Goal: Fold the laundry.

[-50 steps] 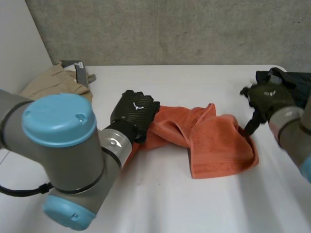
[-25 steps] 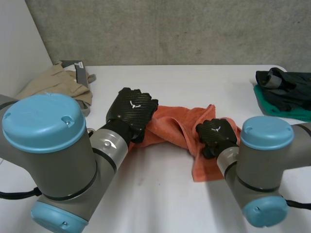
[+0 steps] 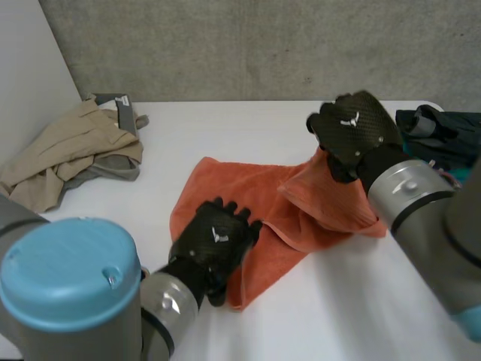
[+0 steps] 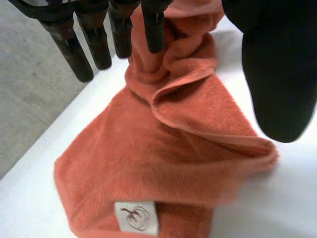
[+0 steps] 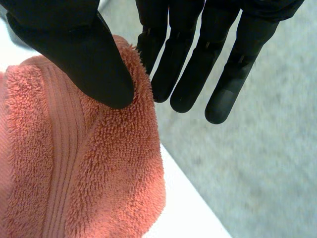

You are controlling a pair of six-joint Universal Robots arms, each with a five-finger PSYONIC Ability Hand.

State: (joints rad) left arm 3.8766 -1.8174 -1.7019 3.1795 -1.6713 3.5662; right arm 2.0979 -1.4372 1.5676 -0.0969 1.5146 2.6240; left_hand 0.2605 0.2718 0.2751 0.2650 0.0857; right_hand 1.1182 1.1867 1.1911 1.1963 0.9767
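the orange towel [image 3: 240, 188] lies partly spread on the white bench [image 3: 225, 120], with a white label [image 4: 136, 217] at one edge. the left hand [image 3: 214, 244] sits on the near edge of the towel; the cloth bunches up toward its palm, and this hand is open and does not grip it. the right hand [image 3: 353, 131] holds the far right corner of the towel raised off the bench. its thumb [image 5: 74, 49] clamps the cloth against the fingers [image 5: 148, 44], which are straight. beige clothes [image 3: 68, 150] lie well left of the towel. dark clothes [image 3: 443, 128] lie near its right end.
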